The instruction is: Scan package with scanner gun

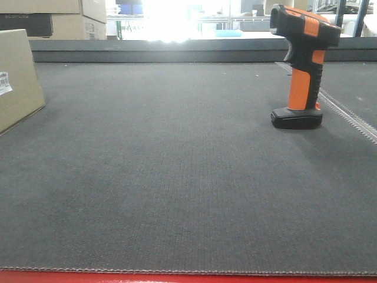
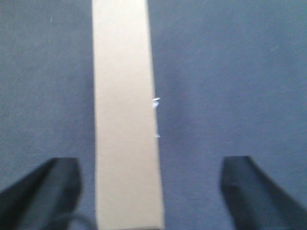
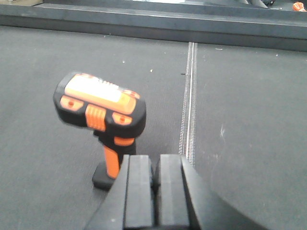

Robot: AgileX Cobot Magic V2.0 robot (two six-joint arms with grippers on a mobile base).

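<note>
Scanner gun stands upright on its flat black foot on the dark grey mat; black body, orange handle, orange top stripe. In the right wrist view it sits just ahead and left of the right gripper, whose fingers are pressed together, holding nothing. A stitched seam in the mat runs away from that gripper, right of the scanner.

Package, tan cardboard with a small white label, shows only at the front view's left edge. The left wrist view alone looks down on its narrow top face, blurred, lying between the widely spread fingers of the left gripper, nearer the left-hand one, no contact visible.

Stacked cardboard boxes sit far behind.
</note>
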